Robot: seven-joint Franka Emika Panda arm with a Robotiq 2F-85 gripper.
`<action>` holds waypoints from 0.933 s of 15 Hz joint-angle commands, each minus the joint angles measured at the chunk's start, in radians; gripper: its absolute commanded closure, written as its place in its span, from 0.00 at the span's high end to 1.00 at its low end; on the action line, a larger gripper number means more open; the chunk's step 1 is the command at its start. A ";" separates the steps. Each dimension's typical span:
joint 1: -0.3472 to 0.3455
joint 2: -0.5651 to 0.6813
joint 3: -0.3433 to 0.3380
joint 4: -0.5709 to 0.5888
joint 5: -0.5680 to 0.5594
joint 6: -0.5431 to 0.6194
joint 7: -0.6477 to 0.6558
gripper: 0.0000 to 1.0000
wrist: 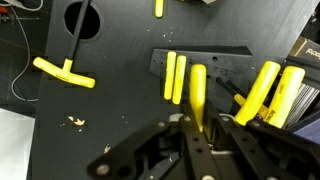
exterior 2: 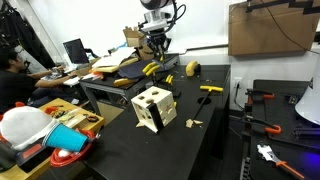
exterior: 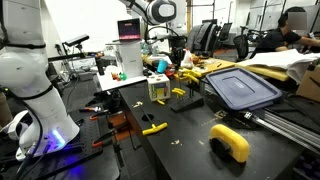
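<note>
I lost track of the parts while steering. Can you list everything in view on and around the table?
T-handle key: one, yellow, between the fingers, over the black holder
T-handle keys: two, yellow handles, standing side by side in the black holder
further T-handle keys: at least two, yellow, slanted at the right edge of the wrist view
T-shaped piece: one, yellow, flat on the black table
curved block: one, yellow, near the table's edge
wooden box: one, pale with round holes, on the table
bin lid: one, dark blue, on the table
cardboard box: one, brown, behind the table
person: one, seated in the background
gripper: one, black, fingers closed on the yellow T-handle
</note>
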 commanded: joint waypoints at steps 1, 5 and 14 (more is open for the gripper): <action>0.000 -0.032 0.000 -0.034 -0.009 0.005 0.029 0.04; -0.001 -0.029 0.001 -0.036 -0.006 0.005 0.026 0.04; -0.002 -0.016 0.004 -0.030 0.002 0.007 0.019 0.04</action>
